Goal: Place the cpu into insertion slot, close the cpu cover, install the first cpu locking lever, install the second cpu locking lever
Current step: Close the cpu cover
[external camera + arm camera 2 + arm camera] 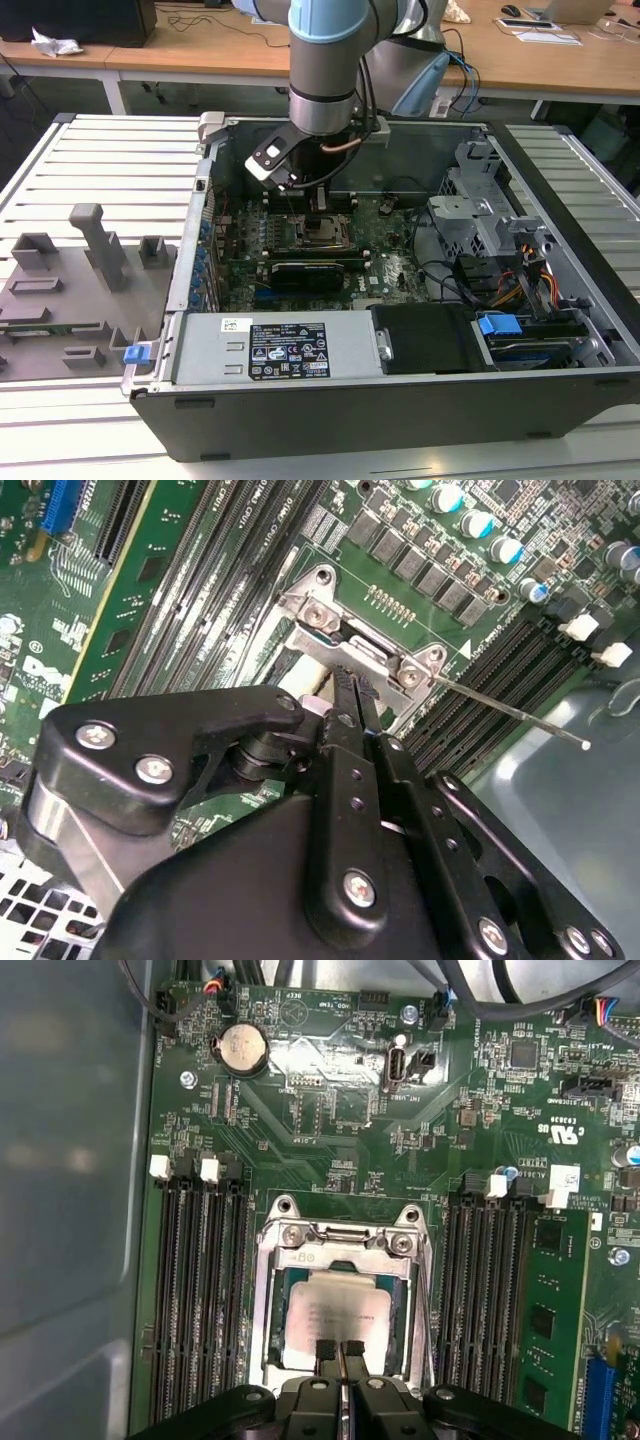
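The cpu (335, 1310) lies flat in the insertion slot (322, 233), its pale silver top showing through the window of the cpu cover (345, 1260). The cover lies down over it. My gripper (338, 1352) is shut, its black fingertips (325, 1352) pressed together over the edge of the cpu and cover nearest the wrist. The exterior view shows the gripper (320, 210) straight above the socket. One thin wire locking lever (510, 712) stands free, slanting up away from the socket's hinge end (350, 645); the first wrist view shows this lever (424, 1320) alongside the socket.
Long black memory slots (200, 1290) flank the socket on both sides (490, 1280). A coin battery (243, 1048) sits on the board beyond. A long black card (305, 272), the power supply (270, 350) and the drive cage (480, 200) crowd the case. Grey fixtures (90, 270) lie outside.
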Robot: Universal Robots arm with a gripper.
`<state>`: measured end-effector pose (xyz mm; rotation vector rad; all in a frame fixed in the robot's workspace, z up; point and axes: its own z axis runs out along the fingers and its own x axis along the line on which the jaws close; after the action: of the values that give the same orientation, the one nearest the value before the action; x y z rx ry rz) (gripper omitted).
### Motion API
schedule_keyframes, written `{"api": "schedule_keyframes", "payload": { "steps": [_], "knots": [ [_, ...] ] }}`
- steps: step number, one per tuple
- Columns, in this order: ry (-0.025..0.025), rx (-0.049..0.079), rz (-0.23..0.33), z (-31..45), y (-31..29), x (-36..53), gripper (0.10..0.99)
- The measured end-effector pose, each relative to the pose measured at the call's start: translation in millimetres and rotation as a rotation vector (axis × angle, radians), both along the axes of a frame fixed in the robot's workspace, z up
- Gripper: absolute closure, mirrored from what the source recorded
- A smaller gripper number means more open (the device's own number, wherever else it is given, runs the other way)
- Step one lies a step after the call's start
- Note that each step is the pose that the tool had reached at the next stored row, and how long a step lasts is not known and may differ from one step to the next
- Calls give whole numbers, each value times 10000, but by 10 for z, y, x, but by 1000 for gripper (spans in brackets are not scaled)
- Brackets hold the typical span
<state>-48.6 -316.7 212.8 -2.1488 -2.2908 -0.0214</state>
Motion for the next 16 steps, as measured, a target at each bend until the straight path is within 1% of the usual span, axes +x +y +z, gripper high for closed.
{"api": "schedule_keyframes", "payload": {
  "steps": [4, 5, 9, 10, 11, 12, 13, 15, 16],
  "knots": [
    [1, -3, 40, -45, -1, -11, 929],
    [7, -8, 50, -58, -1, 6, 929],
    [5, -11, 73, -101, -2, 137, 929],
    [4, -9, 74, -102, -3, 139, 929],
    [5, -12, 73, -92, -4, 138, 929],
    [-4, -2, 73, -80, 0, 141, 929],
    [-10, 12, 73, -51, 3, 142, 929],
    [-1, -1, 74, 24, 0, 132, 929],
    [-3, -1, 75, 36, 1, 108, 929]
  ]
}}
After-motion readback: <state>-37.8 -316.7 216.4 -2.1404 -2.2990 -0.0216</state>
